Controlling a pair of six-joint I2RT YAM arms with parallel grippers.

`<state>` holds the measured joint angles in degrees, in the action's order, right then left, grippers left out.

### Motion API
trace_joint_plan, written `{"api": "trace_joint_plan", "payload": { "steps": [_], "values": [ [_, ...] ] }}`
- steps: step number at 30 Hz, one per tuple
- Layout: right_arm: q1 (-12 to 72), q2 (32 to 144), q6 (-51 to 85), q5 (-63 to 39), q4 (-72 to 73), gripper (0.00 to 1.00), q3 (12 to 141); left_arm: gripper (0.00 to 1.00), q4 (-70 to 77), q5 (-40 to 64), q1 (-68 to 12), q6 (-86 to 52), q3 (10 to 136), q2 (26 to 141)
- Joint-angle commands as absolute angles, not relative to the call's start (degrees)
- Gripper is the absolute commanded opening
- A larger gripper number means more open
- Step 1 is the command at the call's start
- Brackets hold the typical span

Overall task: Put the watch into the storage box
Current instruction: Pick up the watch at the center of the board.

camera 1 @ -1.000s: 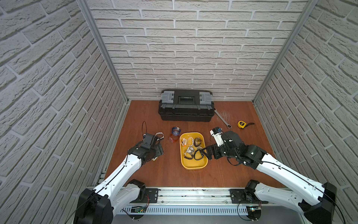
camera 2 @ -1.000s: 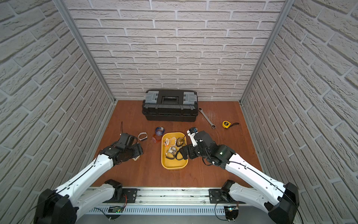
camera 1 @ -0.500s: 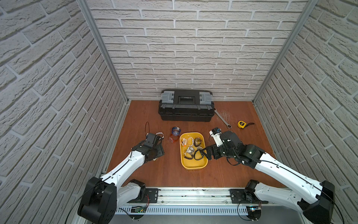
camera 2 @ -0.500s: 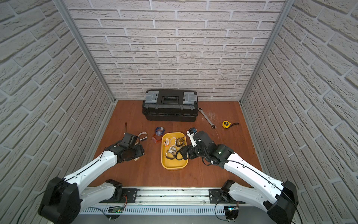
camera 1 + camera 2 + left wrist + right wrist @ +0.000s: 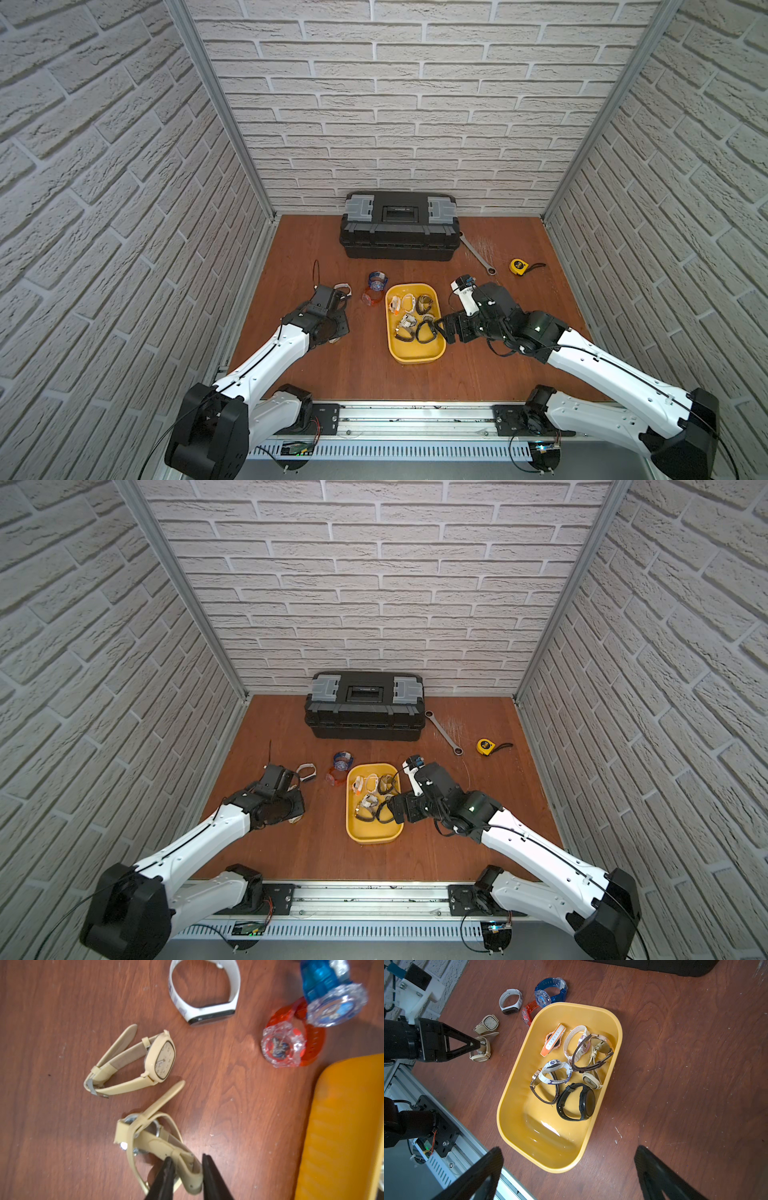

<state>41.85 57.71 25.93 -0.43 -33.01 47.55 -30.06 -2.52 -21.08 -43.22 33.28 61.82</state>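
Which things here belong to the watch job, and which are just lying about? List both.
Job: left gripper, gripped beige watch, second beige watch, white watch, red watch, blue watch, yellow storage box.
Lying about: black toolbox, wrench, tape measure.

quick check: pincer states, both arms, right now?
Left pincer: closed on the strap of a beige watch.
Right pincer: open, holding nothing, over the storage box.

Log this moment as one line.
left gripper: shut on beige watch, watch on table | right gripper: open, empty, at storage box rim | storage box: several watches inside
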Motion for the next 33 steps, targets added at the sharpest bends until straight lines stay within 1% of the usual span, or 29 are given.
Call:
{"api": "trace_joint_plan", "payload": {
  "steps": [1, 6, 13, 19, 22, 27, 31, 33],
  "values": [
    [42.0, 57.6, 25.0, 0.8, -32.0, 1.0, 47.3, 0.18, -30.1, -2.1, -21.6, -41.8, 34.4, 60.4],
    [41.9, 57.8, 25.1, 0.9, -31.9, 1.0, 47.3, 0.16, -32.6, -3.8, -23.8, -40.4, 36.2, 57.9],
    [42.0, 58.3, 25.0, 1.3, -31.3, 0.99, 47.4, 0.16, -34.1, -8.3, -29.7, -37.9, 38.2, 49.7],
    [42.0, 59.7, 24.9, -0.5, -28.8, 1.0, 47.5, 0.16, -31.9, -6.7, -31.1, -35.2, 38.2, 44.5],
    [42.0, 60.7, 25.9, -3.6, -26.0, 1.0, 47.6, 0.16, -27.8, -2.4, -31.3, -34.6, 37.4, 42.3],
    [42.0, 64.2, 28.6, -18.4, -13.5, 1.0, 46.0, 0.16, -21.5, 4.1, -31.8, -33.6, 36.4, 38.5],
    [42.0, 68.9, 36.3, -23.4, -2.6, 0.99, 45.0, 0.16, -17.7, 7.2, -32.6, -32.9, 35.8, 37.0],
    [42.0, 70.9, 41.2, -23.9, 2.8, 0.98, 44.7, 0.16, -15.8, 8.0, -33.6, -32.4, 35.2, 36.7]
  ]
}}
